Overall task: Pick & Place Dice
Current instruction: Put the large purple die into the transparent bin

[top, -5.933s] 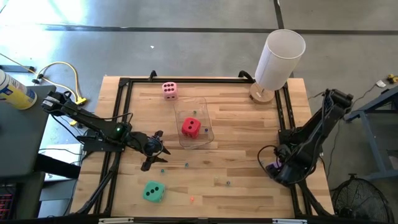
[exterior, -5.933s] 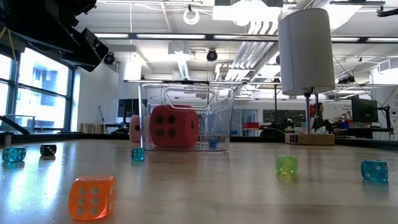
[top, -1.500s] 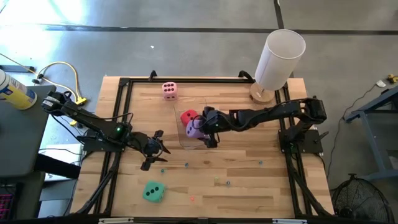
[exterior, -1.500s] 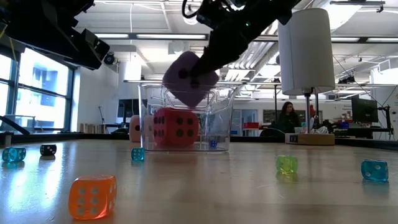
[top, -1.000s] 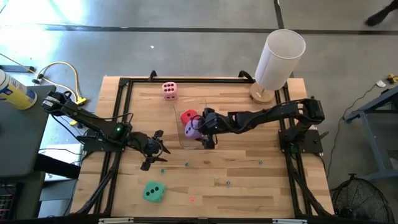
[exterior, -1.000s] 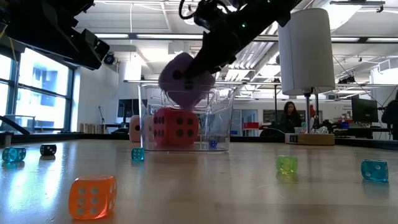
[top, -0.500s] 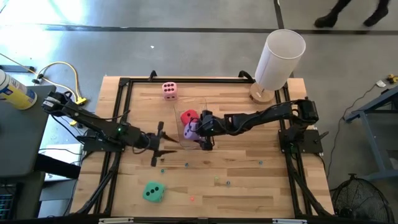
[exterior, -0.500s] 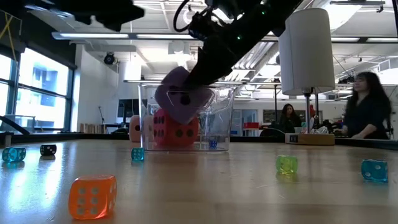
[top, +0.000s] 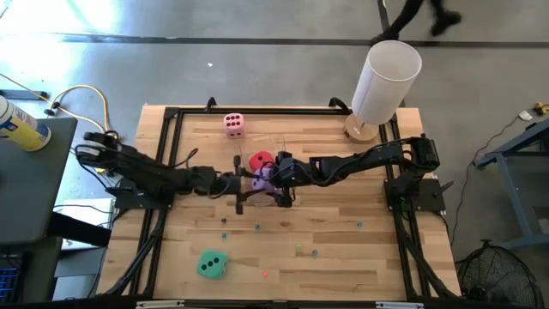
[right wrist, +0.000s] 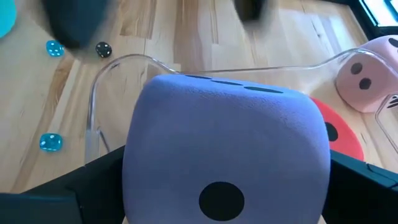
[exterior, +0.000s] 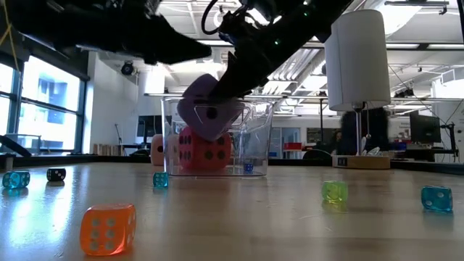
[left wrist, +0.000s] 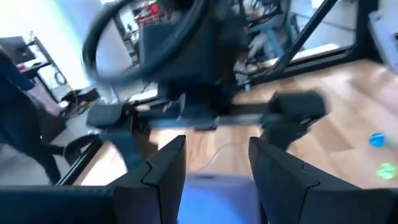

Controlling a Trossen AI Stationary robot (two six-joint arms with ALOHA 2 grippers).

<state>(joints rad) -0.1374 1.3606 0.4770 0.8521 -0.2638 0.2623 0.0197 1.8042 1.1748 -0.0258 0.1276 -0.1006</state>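
Observation:
My right gripper [top: 273, 178] holds the purple die [exterior: 210, 107], which hangs tilted over the left part of the clear container [top: 287, 190]. The red die [exterior: 206, 150] rests on the container's floor, below and behind the purple one. My left gripper [top: 242, 184] stands open and level at the container's left wall, its fingers [left wrist: 165, 168] pointing at the purple die; whether it touches anything does not show. The pink die [top: 233, 124] sits on the table near the far edge. The teal die [top: 212, 263] sits near the front left. My right gripper pinches the purple die between its two fingers, one on each of two opposite faces [right wrist: 140, 168]. The fingers [right wrist: 93, 183] come slanting down from the table's right. The die is lifted clear and tilted, a one-pip face [right wrist: 221, 199] toward the wrist.
A tall white cylinder on a wooden base [top: 384, 81] stands at the far right corner. Several small coloured dice lie on the near half of the table, among them an orange one [exterior: 107, 228], a green one [exterior: 333, 191] and a blue one [exterior: 436, 198]. A person walks beyond the far edge [top: 420, 15].
My left arm has swung from the table's left toward the container, and its gripper has tipped to level and now points at the purple die. Its finger gap looks the same. My right gripper keeps the purple die over the container.

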